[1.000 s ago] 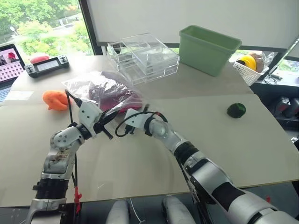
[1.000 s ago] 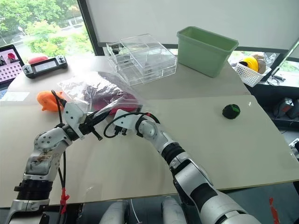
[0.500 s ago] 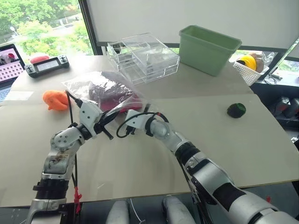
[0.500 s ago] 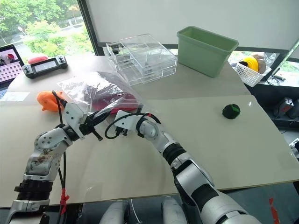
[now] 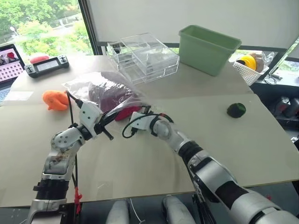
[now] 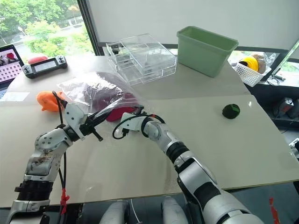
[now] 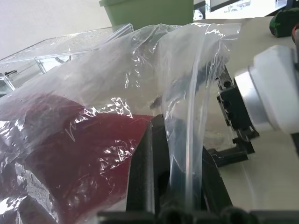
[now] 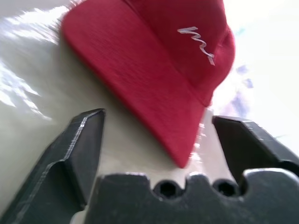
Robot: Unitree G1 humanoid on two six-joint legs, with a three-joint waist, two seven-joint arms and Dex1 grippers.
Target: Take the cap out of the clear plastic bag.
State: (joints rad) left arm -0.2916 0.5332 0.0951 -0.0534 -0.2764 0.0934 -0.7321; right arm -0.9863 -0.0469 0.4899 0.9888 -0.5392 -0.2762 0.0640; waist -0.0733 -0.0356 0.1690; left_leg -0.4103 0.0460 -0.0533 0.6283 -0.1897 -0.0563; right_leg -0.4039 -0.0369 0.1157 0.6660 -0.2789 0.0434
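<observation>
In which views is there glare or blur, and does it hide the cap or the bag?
Right wrist view: motion blur softens the cap and the right gripper, whose jaws stand open; bright light washes out the background. Left wrist view: glare streaks on the clear plastic bag; the left gripper, shut on its film, is dark. Left eye view: the window is bright, the table evenly lit.

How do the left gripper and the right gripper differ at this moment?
The left gripper is shut, pinching the film of the clear plastic bag; the right gripper is open and holds nothing. The left gripper sits outside the bag at its edge, while the right gripper's fingers straddle the brim of the red cap at the bag's mouth. Both have two black fingers and work on the same bag.
</observation>
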